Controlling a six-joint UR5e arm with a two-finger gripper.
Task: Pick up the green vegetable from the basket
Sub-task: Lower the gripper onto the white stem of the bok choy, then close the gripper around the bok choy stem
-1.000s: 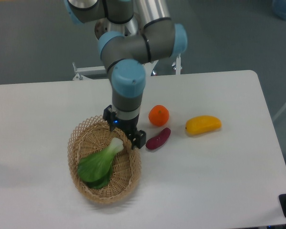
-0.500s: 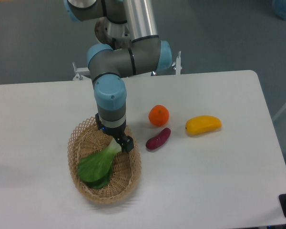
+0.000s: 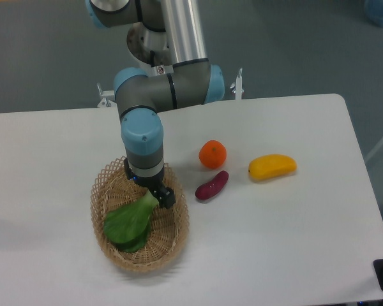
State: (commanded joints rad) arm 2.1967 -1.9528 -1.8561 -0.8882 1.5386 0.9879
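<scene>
Gripper (image 3: 154, 193) has shifted left and lower than a second ago, now covering the pale stem of the green vegetable (image 3: 129, 222) in the basket (image 3: 176, 229); its opening seemingly hidden.

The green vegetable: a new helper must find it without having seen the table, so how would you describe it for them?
On the white table, look left for the oval wicker basket beneath the arm's gripper. The green vegetable lies inside it, broad dark leaves toward the lower left. It is the only leafy green item; the orange, purple sweet potato and yellow mango lie outside, to the right.
</scene>
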